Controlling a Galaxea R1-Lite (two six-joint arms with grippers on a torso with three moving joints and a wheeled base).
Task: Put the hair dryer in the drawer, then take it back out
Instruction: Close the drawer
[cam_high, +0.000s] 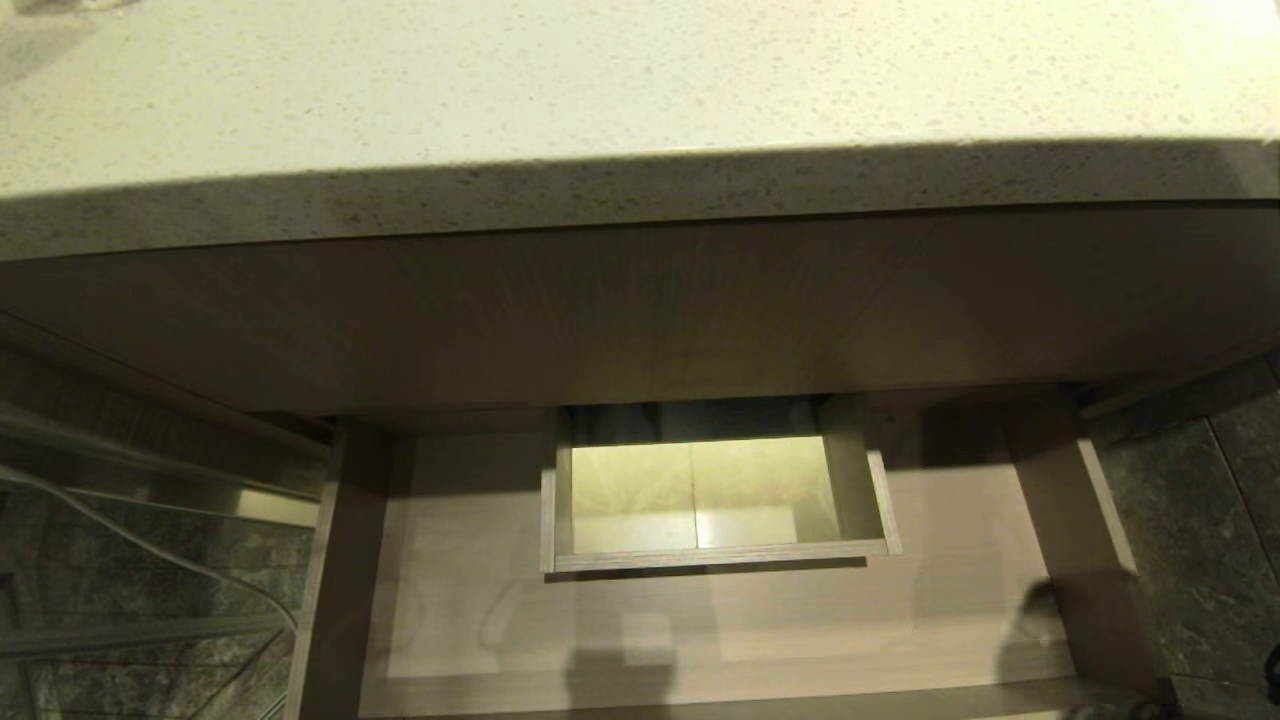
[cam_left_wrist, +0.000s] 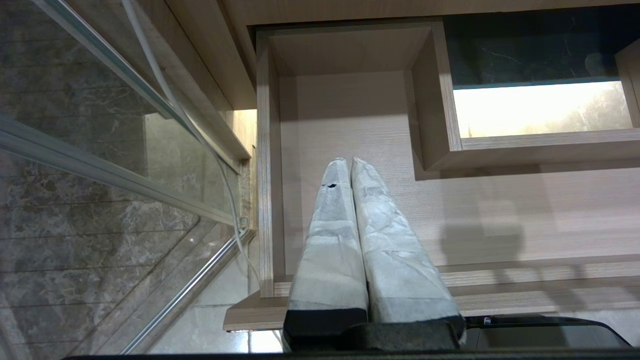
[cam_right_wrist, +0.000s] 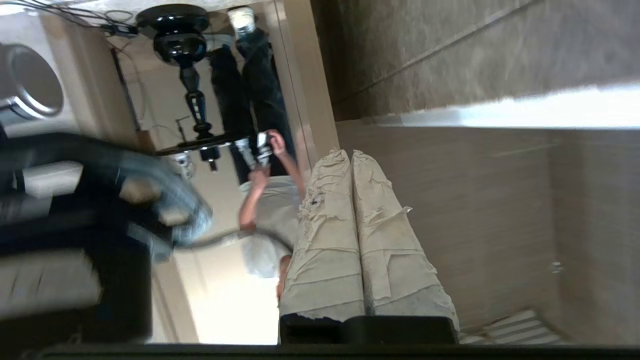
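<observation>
Drawer (cam_high: 700, 620) open at 6 o'clock under table (cam_high: 600, 80), hair dryer nowhere visible, both jaws pressed together, empty; risk: right gripper (cam_right_wrist: 350, 155) swinging blind, striking cabinet.

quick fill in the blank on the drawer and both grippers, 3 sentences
1. The drawer under the counter stands ____.
2. The left gripper hangs over the drawer with its fingers ____.
3. The right gripper holds ____.

Missing words: open; shut; nothing
</observation>
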